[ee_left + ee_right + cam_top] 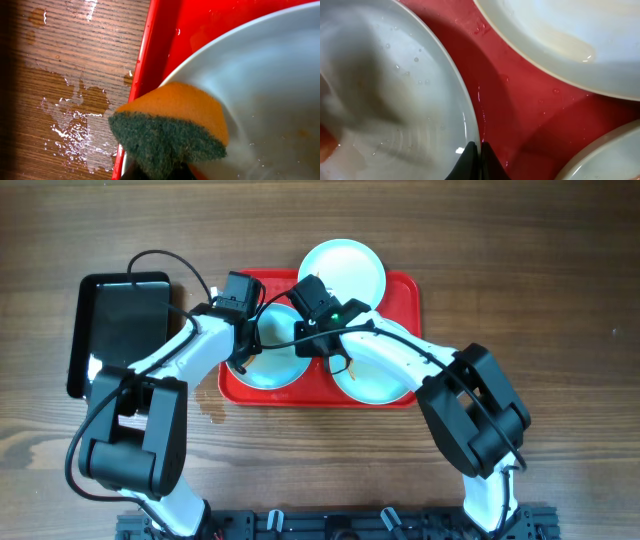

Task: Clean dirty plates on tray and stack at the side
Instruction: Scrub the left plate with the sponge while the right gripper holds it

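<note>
From overhead, the red plastic tray (pixel 405 290) sits mid-bench, a rounded rectangle with a low rim, carrying three round, shallow, pale plates. The far plate (pixel 345 265) overhangs the tray's far edge, the near-left plate (pixel 275 368) fills the near left corner and the near-right plate (pixel 375 385) the near right one. The left arm (pixel 185 350) and right arm (pixel 400 355) both reach in over the near-left plate. A glossy black tray (pixel 120 330) lies toward the left edge of the wood-grain bench (pixel 560 300), with a small puddle (pixel 208 408) just off the red tray's near left corner.

In the left wrist view, the left claw (pixel 160 173) is clamped on a sponge (pixel 170 125) – soft orange foam backed by a coarse dark green scouring layer – whose tip rests on the rim of the near-left plate. The plate's smooth inside carries a faint brownish smear. Beside it run the tray's red rim and wet, streaked wood.

In the right wrist view, the right claw (pixel 476 155) has its dark tips drawn together astride the near-left plate's rim – one tip over the plate's inside, the other over the wet red tray floor – pinching that edge. The far plate and near-right plate lie close by, not touching the claw.
</note>
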You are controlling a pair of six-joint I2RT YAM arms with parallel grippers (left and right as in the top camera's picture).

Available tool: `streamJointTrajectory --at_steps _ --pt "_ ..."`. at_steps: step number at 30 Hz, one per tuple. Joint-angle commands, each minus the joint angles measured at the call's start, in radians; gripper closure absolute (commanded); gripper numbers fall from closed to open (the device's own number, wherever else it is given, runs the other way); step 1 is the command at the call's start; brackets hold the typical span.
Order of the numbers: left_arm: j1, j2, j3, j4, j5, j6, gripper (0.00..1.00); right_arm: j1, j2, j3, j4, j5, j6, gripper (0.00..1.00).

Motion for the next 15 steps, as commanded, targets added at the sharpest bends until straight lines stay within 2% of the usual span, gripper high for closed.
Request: streamJointTrajectory --at_steps 1,4,5,7,9,15 --pt "-0.005 -0.015 0.042 0.010 0.055 -0.006 0.96 -0.006 0.014 -0.008 -0.008 0.010 0.000 0.96" --pt "-0.014 -0.033 0.051 0.059 0.220 -0.006 0.96 -0.006 0.014 -0.008 -0.003 -0.003 0.001 0.96" --pt "-0.016 -0.034 0.051 0.083 0.315 -0.008 0.96 -0.006 0.014 -0.008 0.000 -0.006 0.001 0.96" --pt "-0.016 -0.027 0.051 0.113 0.410 -0.058 0.96 -0.006 0.014 -0.008 0.006 -0.021 0.000 0.96" --pt "-0.017 -0.013 0.051 0.124 0.422 -0.100 0.96 -0.006 0.014 -0.008 0.008 -0.027 0.000 0.96" --pt "-0.017 0.050 0.051 0.136 0.423 -0.105 0.96 -0.006 0.014 -0.008 0.010 -0.027 0.000 0.96"
